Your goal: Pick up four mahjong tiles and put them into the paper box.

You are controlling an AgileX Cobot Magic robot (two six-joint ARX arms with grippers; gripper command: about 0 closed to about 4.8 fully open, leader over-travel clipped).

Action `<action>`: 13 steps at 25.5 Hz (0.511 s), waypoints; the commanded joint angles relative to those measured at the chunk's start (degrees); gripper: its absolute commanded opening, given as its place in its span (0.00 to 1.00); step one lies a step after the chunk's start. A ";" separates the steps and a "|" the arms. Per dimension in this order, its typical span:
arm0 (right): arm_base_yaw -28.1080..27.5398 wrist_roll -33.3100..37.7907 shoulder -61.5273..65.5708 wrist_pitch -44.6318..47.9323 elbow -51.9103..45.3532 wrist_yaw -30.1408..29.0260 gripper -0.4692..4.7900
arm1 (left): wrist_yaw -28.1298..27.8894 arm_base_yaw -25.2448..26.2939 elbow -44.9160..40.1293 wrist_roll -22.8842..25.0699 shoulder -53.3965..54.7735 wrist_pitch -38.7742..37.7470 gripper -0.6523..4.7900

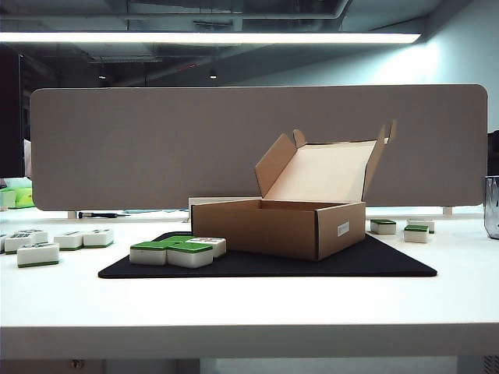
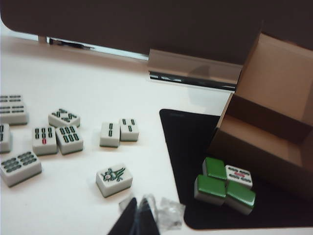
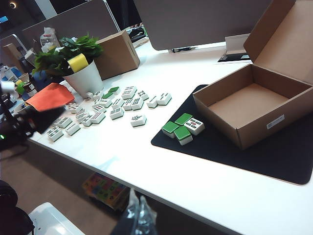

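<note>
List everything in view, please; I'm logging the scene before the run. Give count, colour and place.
mahjong tiles: four, three green-backed up and one face up, clustered on the mat beside the box
paper box: one, brown, open and empty, on the mat
mat: one, black, on the white table
loose tiles: many, mostly face up, on the table left of the mat
potted plant: one, green in a white pot, far table edge
left gripper: shut, above the table by the mat
right gripper: shut, over the near table edge
</note>
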 commanded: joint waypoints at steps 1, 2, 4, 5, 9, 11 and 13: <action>-0.04 -0.15 -0.61 0.50 0.15 -0.28 0.09 | 0.90 0.04 4.76 0.28 5.44 0.50 0.11; -0.04 -0.15 -0.61 0.50 0.15 -0.28 0.09 | 1.66 0.04 6.12 0.44 7.19 0.48 0.11; -0.04 -0.15 -0.61 0.50 0.15 -0.28 0.09 | 3.26 0.04 9.14 0.55 11.37 0.48 0.11; -0.04 -0.15 -0.61 0.52 0.15 -0.28 0.09 | 4.59 0.02 12.04 0.57 15.65 0.50 0.11; -0.07 -0.15 -0.61 0.52 0.15 -0.28 0.09 | 5.77 0.02 18.49 1.31 25.77 0.48 0.11; -0.04 -0.15 -0.61 0.52 0.15 -0.28 0.09 | 7.41 -0.11 21.57 3.74 30.97 0.44 0.11; -0.04 -0.15 -0.61 0.52 0.15 -0.26 0.09 | 9.20 -0.68 26.93 4.15 39.67 -0.17 0.11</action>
